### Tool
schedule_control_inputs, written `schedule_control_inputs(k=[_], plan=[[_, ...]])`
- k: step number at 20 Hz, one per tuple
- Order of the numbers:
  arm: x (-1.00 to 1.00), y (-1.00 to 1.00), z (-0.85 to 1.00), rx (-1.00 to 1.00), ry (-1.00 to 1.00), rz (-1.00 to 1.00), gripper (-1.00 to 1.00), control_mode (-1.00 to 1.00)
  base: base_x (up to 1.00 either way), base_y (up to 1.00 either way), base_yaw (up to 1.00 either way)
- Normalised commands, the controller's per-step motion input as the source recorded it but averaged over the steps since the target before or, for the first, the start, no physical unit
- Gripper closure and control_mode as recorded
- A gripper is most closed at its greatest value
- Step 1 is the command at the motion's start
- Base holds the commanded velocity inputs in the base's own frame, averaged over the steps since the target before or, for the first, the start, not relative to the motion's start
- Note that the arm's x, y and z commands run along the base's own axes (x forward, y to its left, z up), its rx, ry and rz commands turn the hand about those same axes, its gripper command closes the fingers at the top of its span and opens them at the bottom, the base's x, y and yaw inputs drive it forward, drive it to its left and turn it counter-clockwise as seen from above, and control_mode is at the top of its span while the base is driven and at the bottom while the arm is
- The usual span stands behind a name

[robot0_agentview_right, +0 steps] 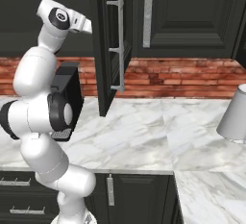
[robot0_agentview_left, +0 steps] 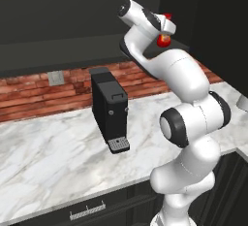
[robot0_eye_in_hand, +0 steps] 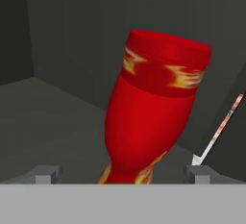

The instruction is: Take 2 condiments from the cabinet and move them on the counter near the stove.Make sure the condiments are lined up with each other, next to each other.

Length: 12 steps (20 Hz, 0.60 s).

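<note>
Dark cabinet fronts and a red brick backsplash run behind the white-grey veined marble bench (robot0_agentview_left: 53,147), where a tall black box-shaped coffee machine (robot0_agentview_left: 109,107) stands well clear of the work. Up above, the large dark wall cabinet (robot0_eye_in_hand: 57,35) is open, its door (robot0_agentview_right: 109,45) swung out over the bench in the right base view, and the white arm reaches up into it.

On the cabinet's flat shelf stands the rounded red bottle with a red cap and flame-patterned band (robot0_eye_in_hand: 153,117), appearing tilted in the hand view, probably from the roll of the camera and not from the bottle itself. The hand (robot0_eye_in_hand: 121,174) is spread wide, its 2 light grey tips flanking the bottle's lower body with a gap on each side, gripping nothing. From the left base view the bottle (robot0_agentview_left: 163,39) peeks out just beyond the wrist.

This looks like the approach to the 1st pick of 2. The next move calls for easing slightly forward so the tips bracket the body squarely, then closing before lifting out past the shelf edge.
</note>
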Motion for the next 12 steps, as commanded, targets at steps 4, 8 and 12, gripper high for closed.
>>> schedule_control_inputs(k=[4, 8, 12], plan=[[0.08, -0.08, 0.0, 0.0, 0.0, -0.02, -1.0, -1.0, 0.0, 0.0, 0.0], [0.03, -0.12, 0.0, 0.0, 0.0, -0.02, -1.0, -1.0, 0.0, 0.0, 0.0], [0.03, -0.11, 0.0, 0.0, 0.0, -0.01, -1.0, -1.0, 0.0, 0.0, 0.0]])
